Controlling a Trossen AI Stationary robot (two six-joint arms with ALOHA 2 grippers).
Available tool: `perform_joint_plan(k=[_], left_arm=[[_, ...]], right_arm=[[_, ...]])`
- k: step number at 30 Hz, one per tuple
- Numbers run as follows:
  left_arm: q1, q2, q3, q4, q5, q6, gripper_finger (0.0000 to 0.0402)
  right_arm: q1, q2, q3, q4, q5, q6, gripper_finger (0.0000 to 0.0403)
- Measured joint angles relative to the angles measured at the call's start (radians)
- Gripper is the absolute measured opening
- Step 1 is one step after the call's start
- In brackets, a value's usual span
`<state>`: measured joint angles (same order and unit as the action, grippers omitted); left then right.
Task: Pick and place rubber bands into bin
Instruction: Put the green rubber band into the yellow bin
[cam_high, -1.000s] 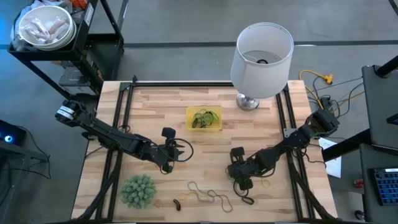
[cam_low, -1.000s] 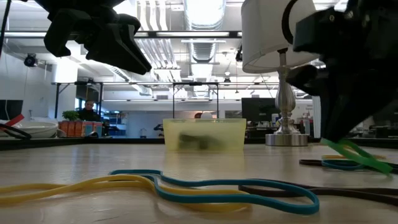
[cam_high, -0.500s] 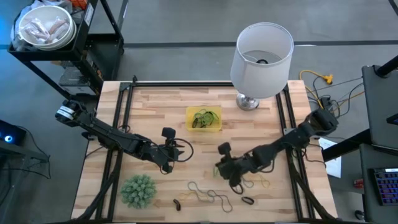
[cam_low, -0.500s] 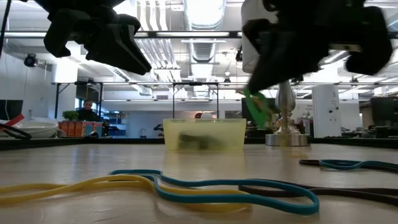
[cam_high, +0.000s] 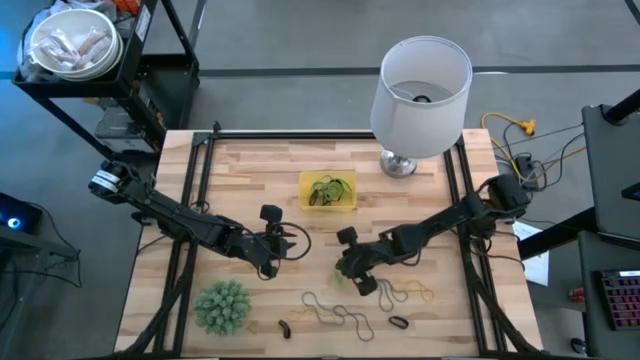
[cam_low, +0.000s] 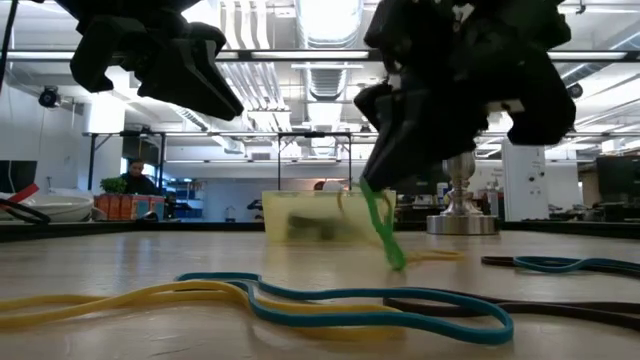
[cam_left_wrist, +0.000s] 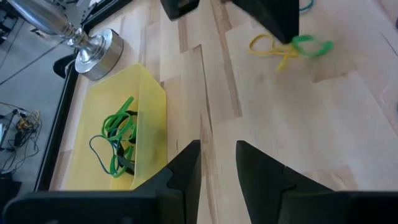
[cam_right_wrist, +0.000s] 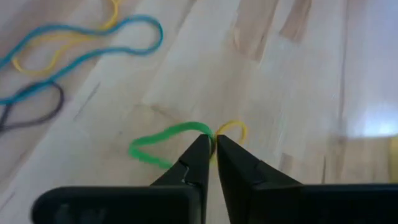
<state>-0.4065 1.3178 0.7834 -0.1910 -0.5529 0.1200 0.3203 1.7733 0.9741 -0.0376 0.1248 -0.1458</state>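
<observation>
The right gripper (cam_right_wrist: 210, 152) is held above the middle of the wooden table (cam_high: 250, 170), short of the bin (cam_high: 327, 191), and its fingers (cam_right_wrist: 193, 163) are drawn nearly together, with only a thin slit left between the tips. A green rubber band (cam_right_wrist: 163, 144) and a thinner yellow rubber band (cam_right_wrist: 231, 129) are pinched at those tips; in the low view the green loop (cam_low: 378, 225) is seen dangling from the gripper, clear of the tabletop. The left gripper (cam_left_wrist: 216, 163) is parked over the table to the left of the right one, its fingers (cam_left_wrist: 186, 168) set apart by a narrow gap, and nothing is held between them. Several green bands (cam_left_wrist: 117, 140) are already gathered inside the yellow bin. A tangle of yellow, teal and dark bands (cam_low: 330, 305) is left lying on the table's near part.
</observation>
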Motion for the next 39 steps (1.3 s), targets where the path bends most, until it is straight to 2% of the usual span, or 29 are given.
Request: perform_joint_plan(k=[9,14,26,35,39], left_arm=[[0.000,0.000,0.000,-0.001,0.000,0.000,0.0085],[0.000,0.000,0.000,-0.001,0.000,0.000,0.0085],[0.000,0.000,0.000,0.000,0.000,-0.001,0.0085],[0.000,0.000,0.000,-0.001,0.000,-0.002,0.0085],[0.000,0.000,0.000,-0.001,0.000,-0.002,0.0085]], right_arm=[[-0.003,0.011,0.000,-0.011,-0.003,0.020,0.0101],[-0.004,0.020,0.000,-0.009,-0.002,0.018,0.0122],[-0.038,0.096,0.010,0.010,0.035,0.052,0.0124],[-0.074,0.092,0.017,0.014,0.031,0.227,0.0128],[-0.066,0.092,0.012,0.005,0.021,0.240,0.0130]])
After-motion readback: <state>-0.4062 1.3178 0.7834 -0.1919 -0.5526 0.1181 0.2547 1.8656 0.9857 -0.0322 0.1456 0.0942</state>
